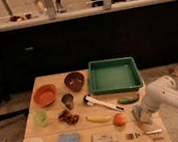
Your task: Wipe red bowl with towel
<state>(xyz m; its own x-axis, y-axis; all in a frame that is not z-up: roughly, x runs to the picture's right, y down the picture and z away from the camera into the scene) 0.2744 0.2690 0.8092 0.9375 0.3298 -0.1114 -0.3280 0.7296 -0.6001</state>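
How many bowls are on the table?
2: the red bowl near the left edge, the dark bowl right of it. The gripper is low at the table's right edge.

White rounded tubular arm (169,94); pincer (140,114) at table (53,79) right edge.
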